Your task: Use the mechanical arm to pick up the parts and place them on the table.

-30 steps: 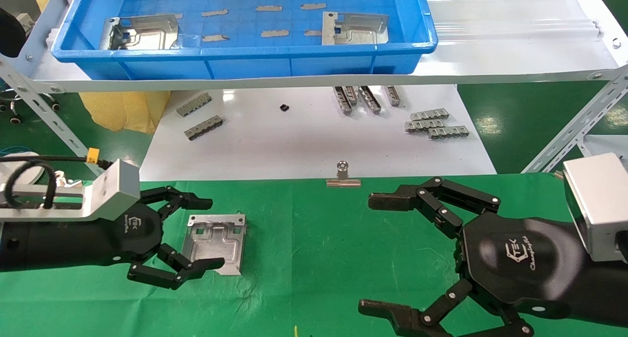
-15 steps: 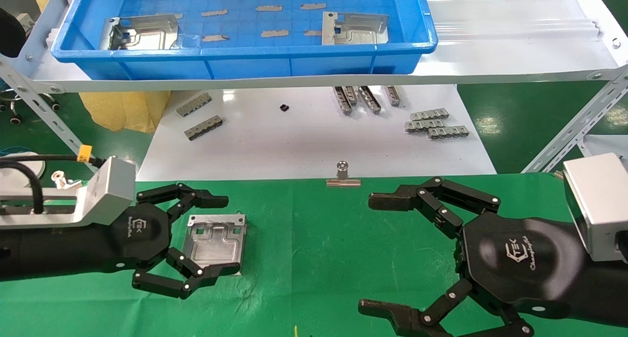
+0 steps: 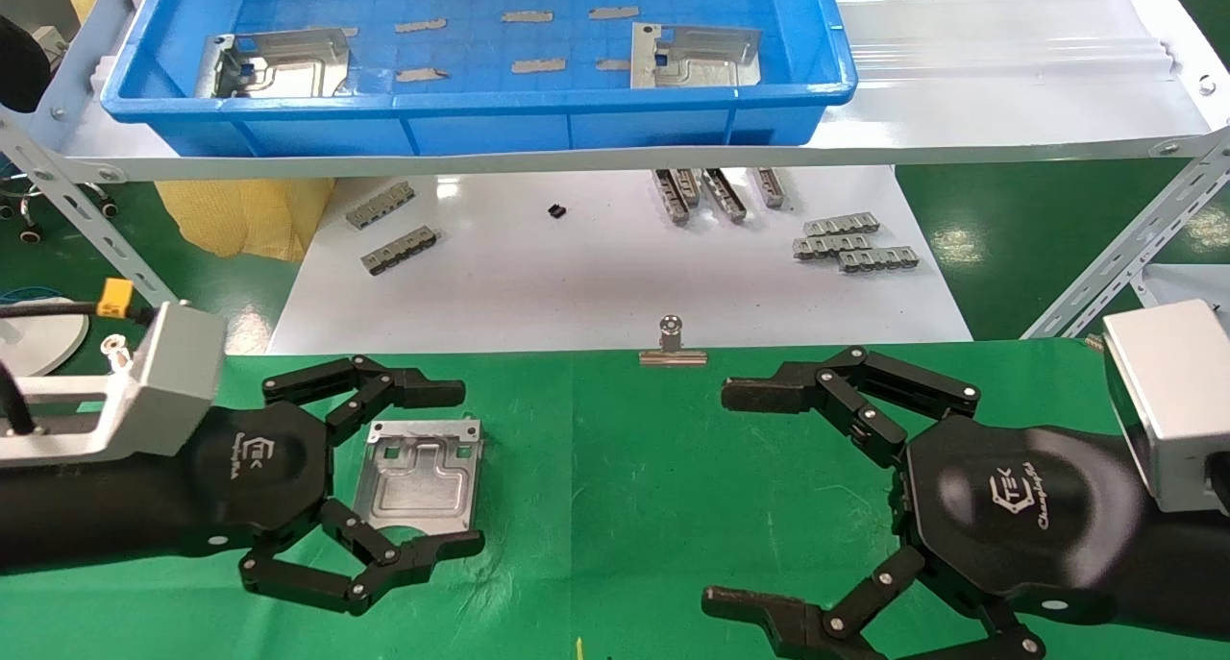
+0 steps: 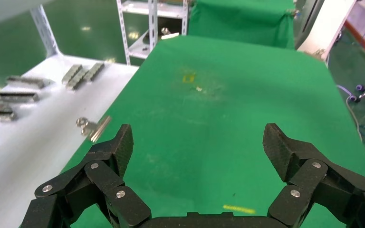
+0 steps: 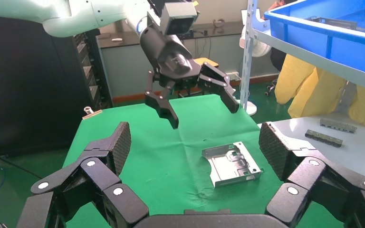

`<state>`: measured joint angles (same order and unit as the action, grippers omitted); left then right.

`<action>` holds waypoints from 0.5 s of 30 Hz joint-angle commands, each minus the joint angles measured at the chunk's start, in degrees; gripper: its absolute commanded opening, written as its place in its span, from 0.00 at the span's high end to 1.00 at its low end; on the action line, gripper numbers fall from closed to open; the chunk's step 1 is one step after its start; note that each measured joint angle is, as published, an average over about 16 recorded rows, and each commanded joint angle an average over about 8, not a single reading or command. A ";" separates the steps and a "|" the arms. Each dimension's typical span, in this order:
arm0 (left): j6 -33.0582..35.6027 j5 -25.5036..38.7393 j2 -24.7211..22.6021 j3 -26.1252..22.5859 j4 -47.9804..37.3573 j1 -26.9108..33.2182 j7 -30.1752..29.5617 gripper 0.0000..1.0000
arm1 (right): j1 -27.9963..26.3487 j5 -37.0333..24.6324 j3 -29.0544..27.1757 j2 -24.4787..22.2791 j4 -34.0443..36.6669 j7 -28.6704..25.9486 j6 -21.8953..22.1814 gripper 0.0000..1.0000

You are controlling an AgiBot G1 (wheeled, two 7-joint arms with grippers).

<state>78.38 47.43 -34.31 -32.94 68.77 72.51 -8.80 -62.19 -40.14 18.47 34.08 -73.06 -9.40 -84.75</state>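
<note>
One silver sheet-metal part lies flat on the green cloth table. My left gripper hangs over it, open, with its fingers spread on either side of the plate. In the right wrist view the left gripper floats clear above that part. Its own wrist view shows the spread left gripper, bare cloth and the white board beside it. Two more parts rest in the blue tray on the shelf. My right gripper stays open and empty over the cloth on the right.
A glossy white board beyond the cloth carries several grey toothed bars. A binder clip sits on the cloth's far edge. Thin tape strips lie in the tray. Angled shelf struts stand at both sides.
The left gripper's fingers have spread wider above the part, and the hand has risen slightly. The part stays flat on the cloth. The right arm has not moved.
</note>
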 commanded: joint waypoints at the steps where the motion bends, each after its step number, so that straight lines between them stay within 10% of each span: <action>1: 0.58 -0.44 -0.06 1.35 0.38 -0.88 -0.16 0.00 | 0.00 0.00 0.00 0.00 0.00 0.00 0.00 0.00; 15: 4.58 -3.49 -0.44 10.60 3.01 -6.86 -1.22 0.00 | -0.01 0.02 0.03 -0.01 0.00 0.01 0.01 0.00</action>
<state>82.96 43.94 -34.76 -22.34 71.78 65.65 -10.02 -62.20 -40.13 18.50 34.07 -73.06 -9.39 -84.74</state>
